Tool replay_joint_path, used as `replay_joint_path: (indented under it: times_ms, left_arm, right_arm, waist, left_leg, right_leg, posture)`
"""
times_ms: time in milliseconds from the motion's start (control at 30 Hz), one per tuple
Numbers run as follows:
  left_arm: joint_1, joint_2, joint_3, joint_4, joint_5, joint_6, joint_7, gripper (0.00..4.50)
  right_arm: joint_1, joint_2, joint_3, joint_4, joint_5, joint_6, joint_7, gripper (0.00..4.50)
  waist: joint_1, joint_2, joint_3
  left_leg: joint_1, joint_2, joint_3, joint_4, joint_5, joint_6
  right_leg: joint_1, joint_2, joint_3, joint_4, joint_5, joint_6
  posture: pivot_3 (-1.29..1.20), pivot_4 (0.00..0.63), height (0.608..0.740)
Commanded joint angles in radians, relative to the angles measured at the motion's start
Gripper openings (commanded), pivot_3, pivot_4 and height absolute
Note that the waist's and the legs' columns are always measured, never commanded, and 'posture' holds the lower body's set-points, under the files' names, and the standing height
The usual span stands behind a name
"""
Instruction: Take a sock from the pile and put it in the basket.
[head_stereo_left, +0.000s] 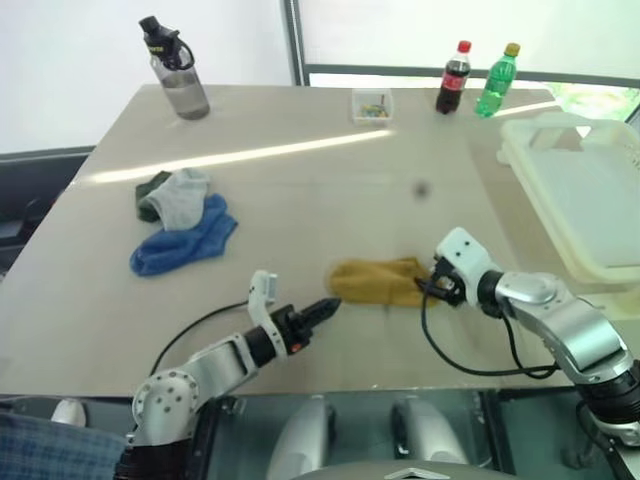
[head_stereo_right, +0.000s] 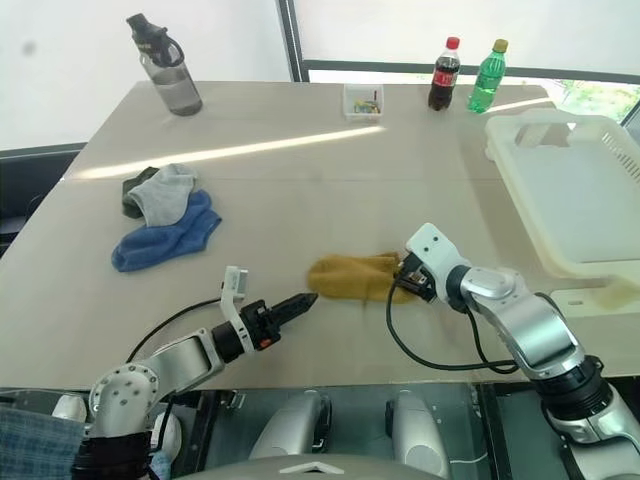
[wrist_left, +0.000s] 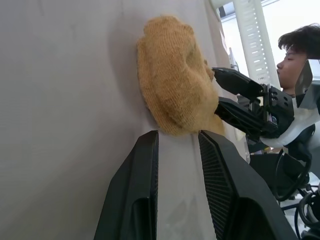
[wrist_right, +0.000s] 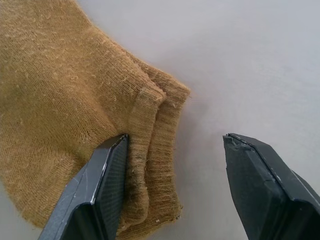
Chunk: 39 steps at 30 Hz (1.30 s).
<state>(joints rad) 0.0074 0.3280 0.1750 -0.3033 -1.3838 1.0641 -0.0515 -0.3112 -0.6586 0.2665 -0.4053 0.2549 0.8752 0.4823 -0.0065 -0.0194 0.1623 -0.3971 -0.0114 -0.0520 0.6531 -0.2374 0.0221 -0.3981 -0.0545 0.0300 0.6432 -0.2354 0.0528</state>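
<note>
One sock (head_stereo_left: 378, 282) is bracketed by released right fingers (wrist_right: 107, 180); left fingers (wrist_left: 135, 200), nearly clenched, are empty; basket (head_stereo_left: 590, 210) at two o'clock awaits.

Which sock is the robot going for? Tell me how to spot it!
Find the table's near edge, between the two grippers. The sock lies flat there, alone. It is mustard yellow; the blue, grey and dark socks sit in the pile off to the left.

Beige table (head_stereo_left: 330, 180): yellow sock (head_stereo_left: 378, 282) near-centre, pile (head_stereo_left: 180, 222) left, basket (head_stereo_left: 585, 205) right, bottles (head_stereo_left: 476, 82) far.
</note>
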Motion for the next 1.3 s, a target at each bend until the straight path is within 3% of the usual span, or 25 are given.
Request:
replay_joint_path:
  times_ms: [33,133,167,200,267,400,667,867,1033,1300]
  left_arm:
    - [-0.035,-0.029,0.003,0.013,-0.024,-0.025,0.025,1.32]
    - [-0.049,-0.045,0.015,0.033,-0.017,-0.043,0.018,1.32]
    - [-0.048,-0.04,0.013,0.03,-0.016,-0.038,0.014,1.73]
    - [-0.045,-0.035,0.012,0.026,-0.018,-0.034,0.011,1.85]
    - [-0.035,-0.03,0.017,0.019,-0.027,-0.029,0.026,2.57]
    - [-0.016,-0.016,0.039,0.016,-0.07,-0.027,0.102,4.46]
    - [-0.072,0.043,-0.027,-0.017,-0.223,-0.002,0.427,4.49]
    - [-0.111,0.08,-0.112,0.011,-0.316,-0.012,0.544,4.49]
    - [-0.171,0.04,-0.189,0.133,-0.214,-0.005,0.475,4.49]
    - [-0.279,-0.005,-0.209,0.329,-0.049,0.019,0.198,4.49]
  right_arm:
    - [0.022,0.008,0.013,-0.002,-0.013,0.032,0.009,3.12]
    - [0.022,0.015,0.014,-0.005,-0.019,0.036,0.011,3.12]
    - [0.023,0.016,0.013,-0.006,-0.021,0.037,0.012,3.12]
    - [0.024,0.017,0.013,-0.008,-0.022,0.038,0.012,3.12]
    - [0.027,0.019,0.011,-0.01,-0.022,0.04,0.013,3.12]
    - [0.033,0.019,0.009,-0.01,-0.027,0.038,0.015,3.12]
    - [0.036,0.024,0.01,-0.01,-0.038,0.033,0.022,3.12]
    - [0.035,0.034,0.012,-0.015,-0.047,0.039,0.023,3.12]
    - [0.031,0.044,0.013,-0.017,-0.054,0.045,0.026,3.12]
    - [0.02,0.06,0.017,-0.017,-0.066,0.055,0.03,3.12]
  waist:
    - [0.0,0.0,0.0]
    - [-0.001,0.0,0.0]
    - [-0.002,0.0,0.0]
    - [-0.002,0.0,0.0]
    - [-0.002,0.0,0.0]
    - [-0.002,0.001,-0.001]
    - [-0.001,0.001,-0.003]
    - [0.0,0.001,-0.004]
    - [0.01,0.004,-0.011]
    - [0.021,0.005,-0.015]
  left_leg:
    - [0.0,0.0,0.0,0.0,0.0,0.0]
    - [0.0,0.0,0.0,0.0,0.0,0.0]
    - [0.0,0.0,0.0,0.0,0.0,0.0]
    - [0.0,0.0,0.0,0.0,0.0,0.0]
    - [0.0,0.0,0.0,-0.001,0.0,0.0]
    - [0.0,0.0,0.0,-0.001,0.0,0.0]
    - [0.001,0.0,-0.001,-0.001,0.0,0.0]
    - [0.002,0.0,-0.001,-0.001,0.0,0.0]
    - [0.004,-0.002,-0.001,-0.001,0.0,0.0]
    - [0.013,-0.002,-0.001,-0.002,0.0,-0.001]
  right_leg:
    - [0.0,0.0,0.0,0.0,0.0,0.0]
    - [0.0,0.0,0.0,0.0,0.0,0.0]
    - [0.0,0.0,0.0,0.0,0.0,0.0]
    - [0.0,0.0,0.0,0.0,0.0,0.0]
    - [0.0,0.0,0.0,0.0,0.0,-0.001]
    - [0.0,0.0,0.0,-0.001,0.0,-0.001]
    - [0.001,0.0,0.0,-0.001,0.0,-0.001]
    - [0.001,0.0,0.0,-0.001,0.0,-0.001]
    - [0.004,0.0,-0.001,-0.002,0.0,-0.001]
    - [0.013,-0.001,-0.002,-0.004,-0.004,0.004]
  posture:
    - [0.0,0.15,0.74]
    - [0.0,0.15,0.74]
    - [0.0,0.15,0.74]
    - [0.0,0.15,0.74]
    - [0.0,0.15,0.74]
    - [0.0,0.15,0.74]
    - [0.0,0.15,0.74]
    - [0.0,0.15,0.74]
    - [0.0,0.15,0.74]
    - [0.0,0.15,0.74]
